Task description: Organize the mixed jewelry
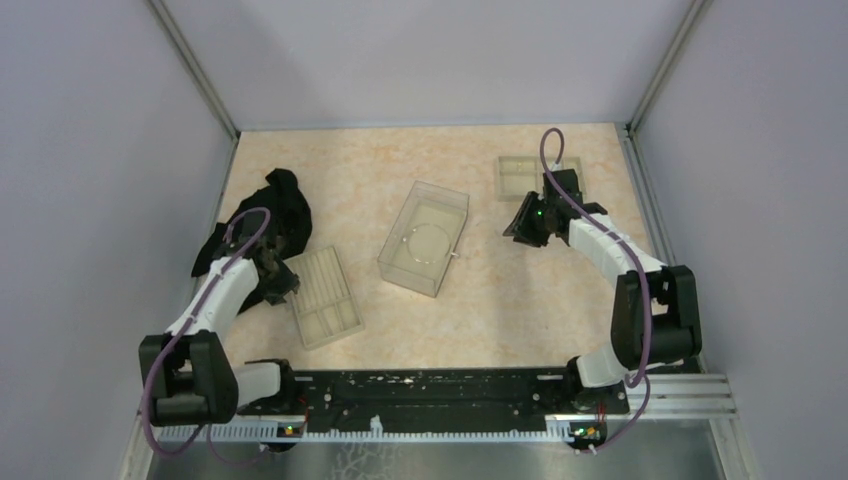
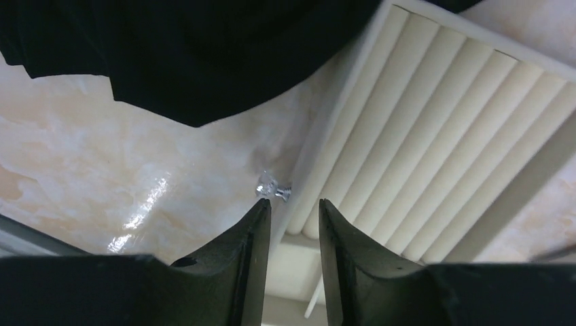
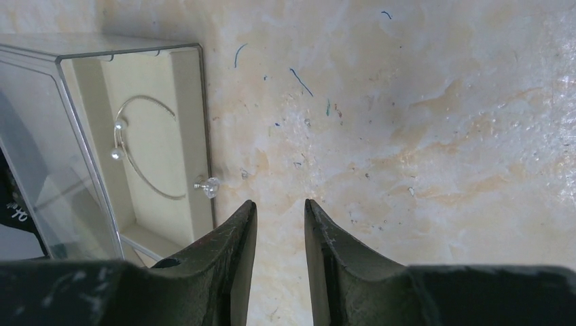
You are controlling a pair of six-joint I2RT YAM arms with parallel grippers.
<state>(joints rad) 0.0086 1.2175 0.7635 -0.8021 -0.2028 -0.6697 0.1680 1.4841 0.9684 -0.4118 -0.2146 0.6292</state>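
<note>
A thin silver hoop [image 3: 146, 170] lies inside the clear box [image 1: 425, 238]; in the top view the hoop [image 1: 428, 240] shows as a faint ring. A tiny crystal knob [image 3: 209, 185] sits on the box's right wall. Another small crystal knob is fixed to the side of the ridged tray [image 2: 435, 136]. My left gripper [image 2: 293, 204] hovers just behind this knob, jaws partly apart with nothing between them, straddling the tray's edge. My right gripper [image 3: 280, 202] is open over bare table to the right of the box, holding nothing.
A black cloth [image 1: 270, 215] is bunched at the left, beside the ridged tray [image 1: 325, 297] and the left gripper [image 1: 283, 285]. A beige compartmented tray [image 1: 525, 175] stands at the back right, behind the right gripper [image 1: 520, 228]. Grey walls close in the table.
</note>
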